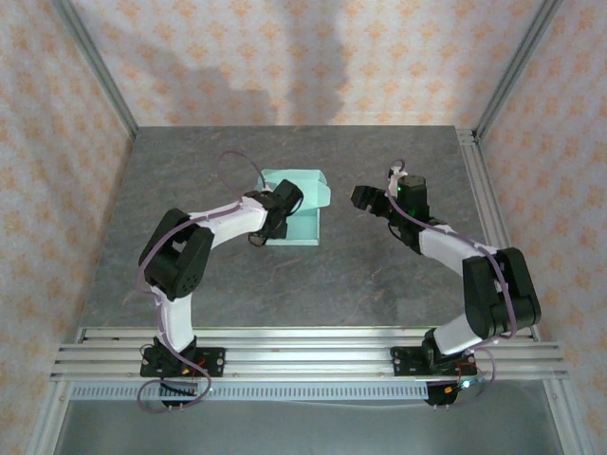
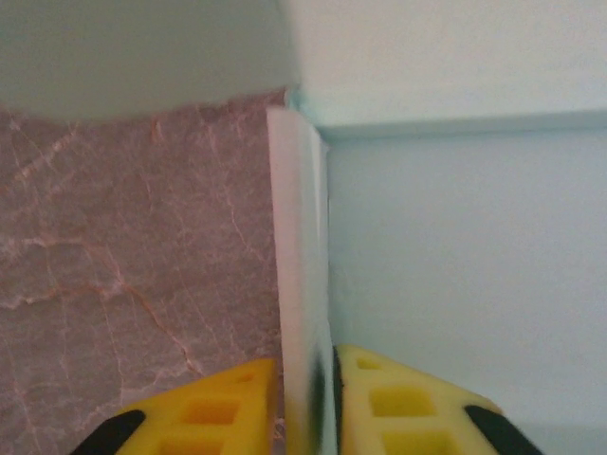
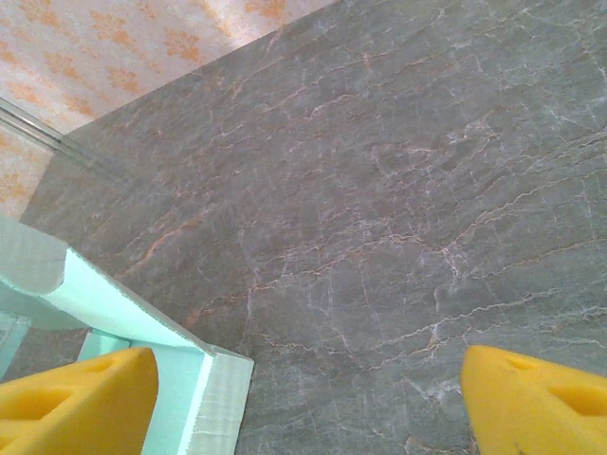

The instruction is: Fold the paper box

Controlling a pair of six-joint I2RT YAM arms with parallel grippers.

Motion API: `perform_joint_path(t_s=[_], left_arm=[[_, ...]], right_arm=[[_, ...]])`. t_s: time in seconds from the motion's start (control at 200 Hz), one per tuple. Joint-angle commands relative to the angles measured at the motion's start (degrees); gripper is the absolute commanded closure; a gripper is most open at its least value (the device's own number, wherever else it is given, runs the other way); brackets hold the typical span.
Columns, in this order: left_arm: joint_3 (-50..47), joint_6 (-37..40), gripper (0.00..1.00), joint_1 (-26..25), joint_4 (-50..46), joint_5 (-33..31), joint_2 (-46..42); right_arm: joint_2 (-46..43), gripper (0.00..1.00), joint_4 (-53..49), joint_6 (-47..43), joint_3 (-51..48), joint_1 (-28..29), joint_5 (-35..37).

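my left pincer (image 2: 305,398) is around a thin wall of the paper box (image 2: 455,265), which looks light and bendy; my right pincer (image 3: 308,379) is wide apart.

The paper box (image 1: 305,222), pale mint-green card, lies half-folded mid-counter (image 1: 379,275), left side wall upright, rear flap raised.

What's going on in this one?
Two arms are working on a mint-green paper box on the grey table. The left gripper straddles one upright wall of the box, a finger on each side; whether it is clamping the card is unclear. The right gripper hangs open just beside the box, holding nothing. The box looks partly formed, with its top not closed.
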Motion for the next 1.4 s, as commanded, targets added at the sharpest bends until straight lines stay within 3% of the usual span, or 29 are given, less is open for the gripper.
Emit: perform_joint_path(t_s=[0.0,0.17,0.345,0.455,0.561,0.791,1.021,1.196,1.391], left_arm=[[-1.3,-0.6,0.74,0.0,-1.2,0.1,-3.9],[-1.7,-0.6,0.69,0.1,-1.0,0.8,-6.3],[-3.1,-0.6,0.54,0.0,1.0,3.2,-10.1],[-4.3,0.1,0.35,0.2,3.2,5.1,-13.4],[-5.6,1.2,0.00,0.6,5.9,5.5,-17.2],[-7.5,9.5,0.00,4.9,11.1,9.9,-24.0],[-5.5,16.3,0.00,11.5,8.5,13.8,-26.6],[-8.0,17.7,0.00,13.0,9.2,14.0,-29.3],[-12.2,17.0,0.00,14.0,10.1,14.4,-31.8]], right_arm=[[-1.7,0.17,-0.8,-1.3,1.8,-0.1,1.2],[-1.6,0.17,-0.7,-0.9,2.1,-0.2,0.6],[-1.7,0.17,-1.3,-1.7,2.8,-0.1,0.0],[-2.2,0.17,-2.1,-3.4,3.4,-0.2,-1.2],[-3.2,0.17,-5.2,-8.8,4.9,-0.1,-4.3],[-2.5,0.20,-22.0,-26.0,14.5,0.6,-12.4],[3.8,0.19,-39.5,-43.3,28.5,3.9,-12.9],[11.9,0.19,-49.2,-52.2,39.4,6.3,-13.4],[20.3,0.32,-58.2,-57.2,50.4,7.6,-14.2]])
